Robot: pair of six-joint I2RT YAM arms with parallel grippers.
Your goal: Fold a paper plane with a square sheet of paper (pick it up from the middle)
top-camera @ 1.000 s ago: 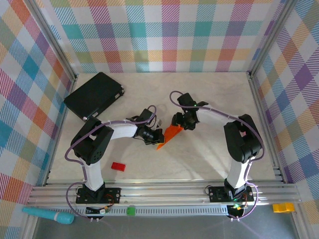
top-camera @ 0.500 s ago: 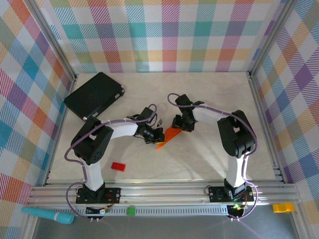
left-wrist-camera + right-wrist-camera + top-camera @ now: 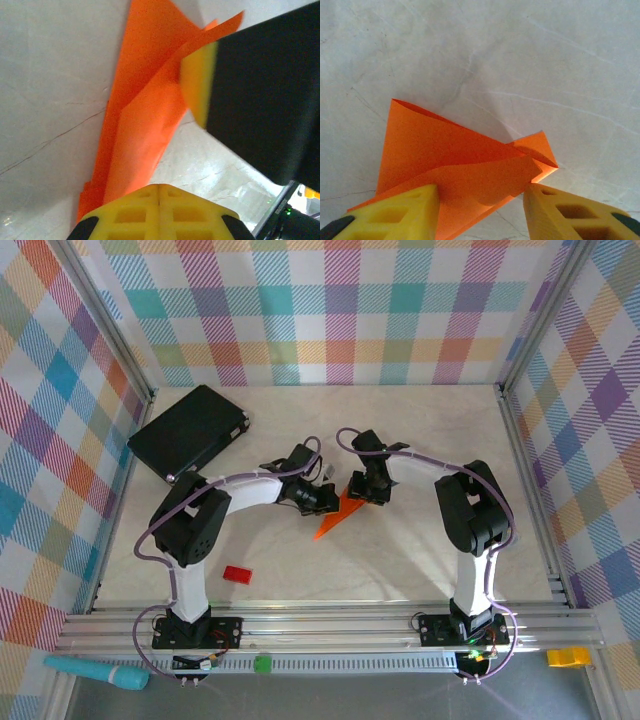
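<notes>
The left gripper (image 3: 322, 498), shut, is now moved onto the paper plane (image 3: 335, 517); the right gripper (image 3: 480, 200), half open, is being narrowed around its wide end, so a fold is judged under way

On the pale marbled counter (image 3: 420, 440) an orange paper (image 3: 336, 517) lay near the middle, folded into a narrow wedge with its point toward the near left. The left arm (image 3: 245, 495) reached in from the left, its jaws at the wedge's upper left edge. The right arm (image 3: 470, 510) curled round from the right, its jaws at the wide far end. A black flat case (image 3: 188, 432) sat well apart in the far left corner, and a small red block (image 3: 237, 574) lay near the left arm's base.
</notes>
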